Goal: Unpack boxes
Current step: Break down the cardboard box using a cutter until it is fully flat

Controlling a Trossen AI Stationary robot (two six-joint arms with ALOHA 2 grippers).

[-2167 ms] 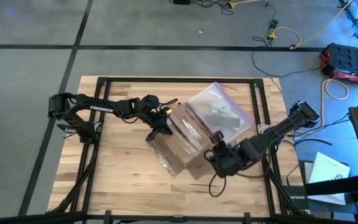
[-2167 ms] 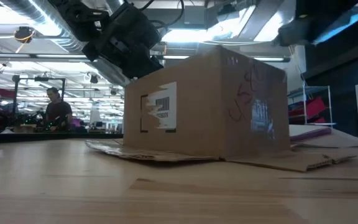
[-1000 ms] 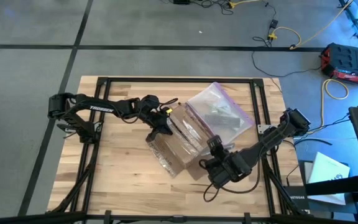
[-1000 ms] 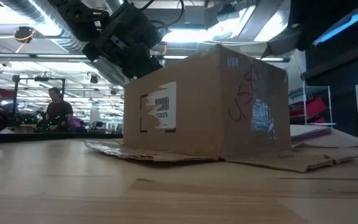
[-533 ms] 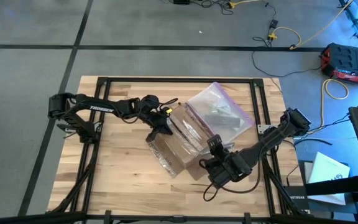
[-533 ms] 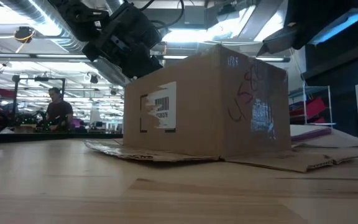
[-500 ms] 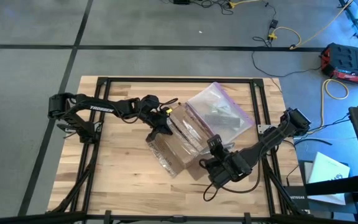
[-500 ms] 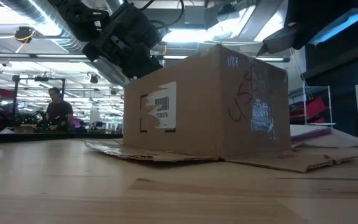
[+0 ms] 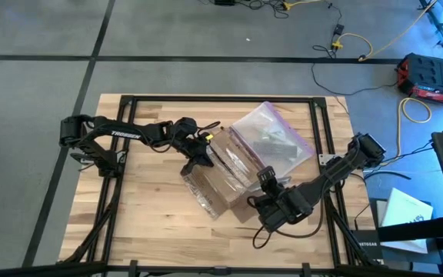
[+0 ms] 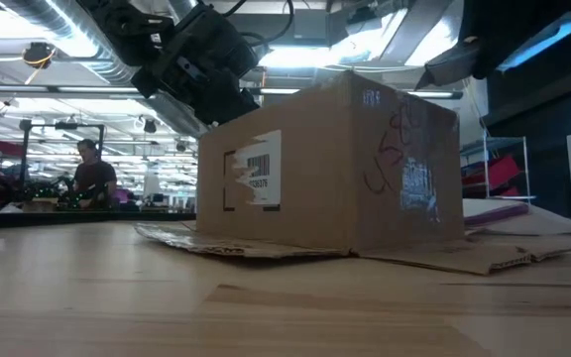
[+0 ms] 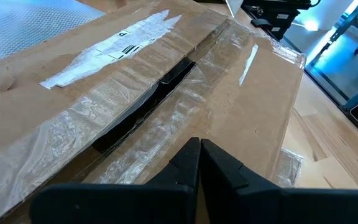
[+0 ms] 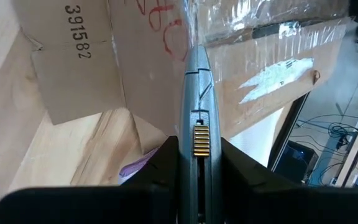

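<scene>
A taped cardboard box point(image 9: 220, 178) sits mid-surface between two claws as the unpacking reaches its cutting stage. The right claw point(image 12: 197, 163) is clamped on a slim grey box cutter point(image 12: 196, 93), whose tip points ahead at the box's upper edge, where clear packing tape point(image 12: 272, 34) wraps over the side scrawled in red; that aim suggests the blade is being lined up with the taped seam, though contact cannot be confirmed. The left claw point(image 11: 200, 163), fingers pressed fully together and holding nothing, rests on the box top just short of the dark centre seam point(image 11: 146, 99), apparently to pin the box down against the pull of a cut.

The overhead view shows a clear zip bag point(image 9: 271, 142) with a purple edge lying just beyond the right claw point(image 9: 266, 181), touching the box's far side. The table-level view adds a barcode label point(image 10: 257, 178), and loose flaps point(image 10: 226, 246) splayed flat on the wooden surface point(image 10: 117, 297). The right wrist view alone reads the printed number 391582 point(image 12: 78, 31) on one such flap.
</scene>
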